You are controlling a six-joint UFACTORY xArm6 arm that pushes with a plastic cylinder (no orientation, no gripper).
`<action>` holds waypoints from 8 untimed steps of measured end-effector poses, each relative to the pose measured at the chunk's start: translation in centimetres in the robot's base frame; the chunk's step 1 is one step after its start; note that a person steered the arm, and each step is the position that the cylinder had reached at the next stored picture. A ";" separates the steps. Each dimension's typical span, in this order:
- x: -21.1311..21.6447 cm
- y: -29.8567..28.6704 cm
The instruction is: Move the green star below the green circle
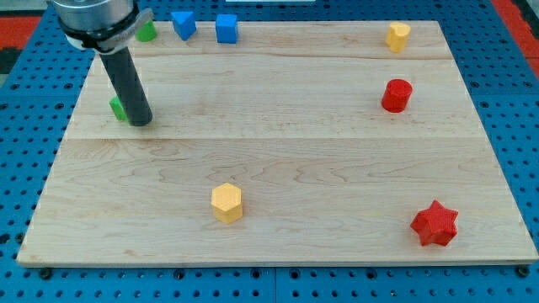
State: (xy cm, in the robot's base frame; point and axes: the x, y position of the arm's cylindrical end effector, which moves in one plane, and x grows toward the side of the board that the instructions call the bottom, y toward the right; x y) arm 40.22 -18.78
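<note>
My tip (141, 123) touching half-hidden green block (117, 107), orientation unclear.

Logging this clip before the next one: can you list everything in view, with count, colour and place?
Block behind rod: 1, green, shape unclear, view's left, touching my tip's left side.
Block at top left: 1, green, shape unclear, partly hidden by arm.
Blue blocks: 2, top edge, one left of the other.
Yellow block: 1, top right.
Red cylinder: 1, right.
Yellow hexagon: 1, bottom centre.
Red star: 1, bottom right.
Wooden board: 1, on blue pegboard.
My tip: 1, dark, left.
</note>
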 end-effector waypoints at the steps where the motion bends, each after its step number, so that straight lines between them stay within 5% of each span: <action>1: -3.0 -0.5; 4: -1.9 -6.3; 6: -7.5 3.1; 8: -5.9 -0.7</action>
State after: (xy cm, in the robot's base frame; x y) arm 34.28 -19.45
